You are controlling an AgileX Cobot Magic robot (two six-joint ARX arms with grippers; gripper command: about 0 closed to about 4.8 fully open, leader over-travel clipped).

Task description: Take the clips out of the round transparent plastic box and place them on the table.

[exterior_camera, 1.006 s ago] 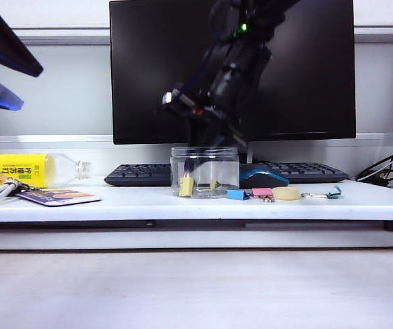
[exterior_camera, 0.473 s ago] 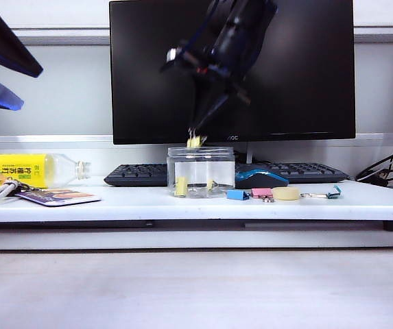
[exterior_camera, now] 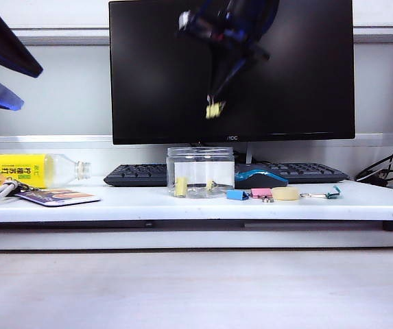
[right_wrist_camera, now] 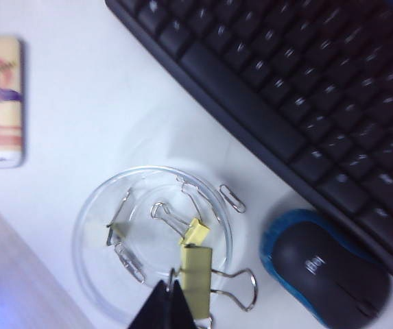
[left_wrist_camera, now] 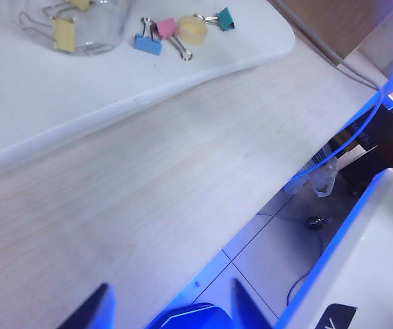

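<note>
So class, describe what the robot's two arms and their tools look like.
The right arm is glossy black, ending in slim dark fingers on the right tool. The left tool shows blue-tinted fingers. No cables or markings are discernible.

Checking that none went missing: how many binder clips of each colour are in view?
Yellow clips: 3, two in the round box, one pinched in the right gripper high above it
Blue clip: 1
Pink clip: 1
Teal clip: 1
Total: 6
The left gripper hangs open over the lower wood surface, holding none.
</note>
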